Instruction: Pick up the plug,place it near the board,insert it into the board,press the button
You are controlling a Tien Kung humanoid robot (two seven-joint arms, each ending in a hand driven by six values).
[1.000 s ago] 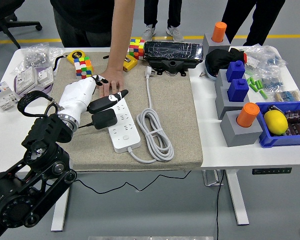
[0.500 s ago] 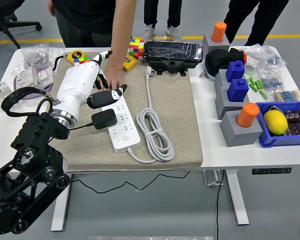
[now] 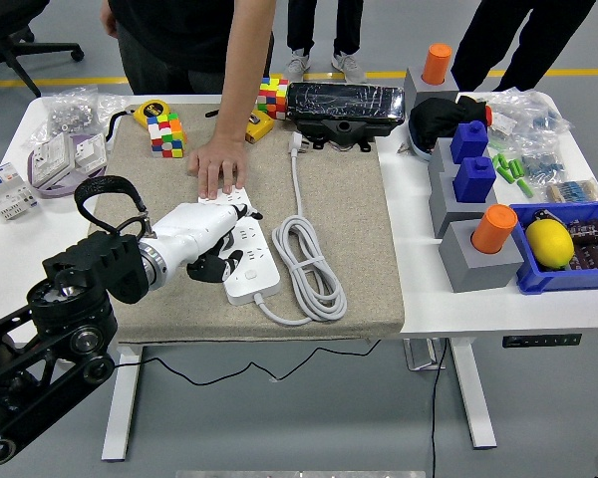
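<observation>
White worktop, beige mat at centre frame: the robot's left hand (image 3: 211,242) lies low over the board (image 3: 243,254), dark fingers (image 3: 224,263) curled around the plug (image 3: 211,267), while a person's hand (image 3: 217,164) pins the board's far end, likely steadying it.

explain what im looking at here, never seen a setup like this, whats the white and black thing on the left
That is the robot's left arm, seen from a camera on the robot's head looking down over a white table. Its white left hand reaches over a white power strip lying on a beige mat. Dark fingers curl over the strip; whether they grip the black plug is hard to tell. A person at the far side presses a hand on the strip's far end. The strip's own cable lies coiled beside it. Puzzle cubes, grey blocks and a blue bin sit around.
</observation>
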